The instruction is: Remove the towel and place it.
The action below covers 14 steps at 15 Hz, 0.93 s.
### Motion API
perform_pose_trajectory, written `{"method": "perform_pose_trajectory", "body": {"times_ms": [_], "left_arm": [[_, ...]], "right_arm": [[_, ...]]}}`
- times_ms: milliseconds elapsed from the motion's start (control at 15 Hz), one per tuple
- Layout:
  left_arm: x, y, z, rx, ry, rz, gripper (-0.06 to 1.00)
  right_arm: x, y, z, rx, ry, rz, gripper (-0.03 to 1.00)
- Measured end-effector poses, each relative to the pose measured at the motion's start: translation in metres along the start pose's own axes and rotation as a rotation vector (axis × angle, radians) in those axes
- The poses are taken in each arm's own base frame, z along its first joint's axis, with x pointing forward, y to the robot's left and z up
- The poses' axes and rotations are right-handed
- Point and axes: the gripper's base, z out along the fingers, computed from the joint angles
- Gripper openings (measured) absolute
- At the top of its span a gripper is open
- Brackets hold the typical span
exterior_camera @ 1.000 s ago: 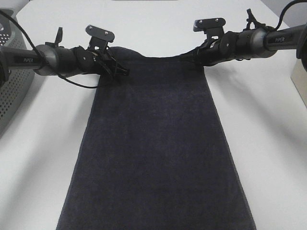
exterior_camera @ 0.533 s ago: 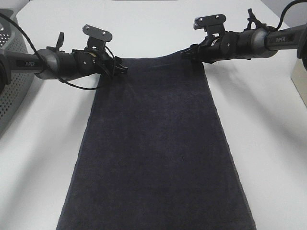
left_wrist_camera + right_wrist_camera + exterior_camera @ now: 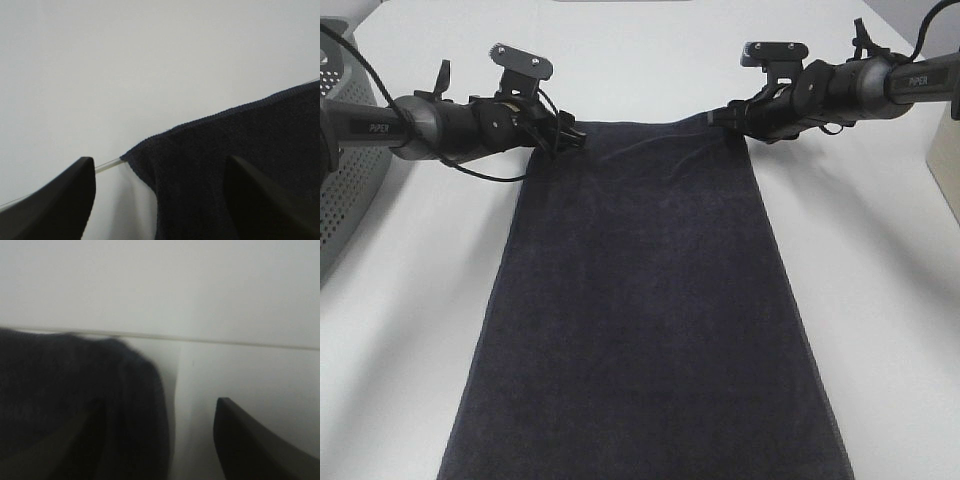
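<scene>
Towel (image 3: 640,320) lies flat along the white table (image 3: 880,330), running from the near edge to the 2 far corners. Left gripper (image 3: 572,137) and right gripper (image 3: 717,117) sit at those corners, jaws wide, gripping nothing, each with 1 finger over the cloth. A finger could snag the hem on withdrawal and drag a corner crooked. Grey basket (image 3: 345,190) stands at the left. Both arms read "PIPER".

Table (image 3: 620,60): white, matte top, evenly lit, soft shadows. Grey perforated basket (image 3: 345,190) at its left edge. Pale box-like object (image 3: 945,175) at its right edge.
</scene>
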Motion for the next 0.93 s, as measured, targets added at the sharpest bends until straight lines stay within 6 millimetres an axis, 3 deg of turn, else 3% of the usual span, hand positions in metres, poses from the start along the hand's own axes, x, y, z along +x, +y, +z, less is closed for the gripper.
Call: {"method": "perform_pose_trajectory", "body": {"times_ms": [200,400,533,733,867,933], "left_arm": [[0.000,0.000,0.000,0.002,0.002,0.000,0.68],[-0.001,-0.002,-0.001,0.028,0.034,0.014,0.68],[-0.015,-0.005,-0.012,0.113,0.118,0.041,0.68],[-0.057,-0.001,-0.045,0.262,0.261,0.011,0.68],[-0.087,0.020,-0.078,0.305,0.396,-0.134,0.68],[-0.087,0.020,-0.078,0.305,0.396,-0.134,0.68]], "right_arm": [[0.005,0.001,-0.001,-0.015,0.067,0.011,0.62],[-0.018,0.005,-0.021,-0.034,0.069,0.022,0.62],[-0.045,0.009,-0.051,-0.056,0.092,0.004,0.62],[-0.075,0.015,-0.102,-0.102,0.209,-0.024,0.65],[-0.090,0.020,-0.146,-0.141,0.325,-0.041,0.66],[-0.090,0.020,-0.146,-0.141,0.325,-0.041,0.66]]}}
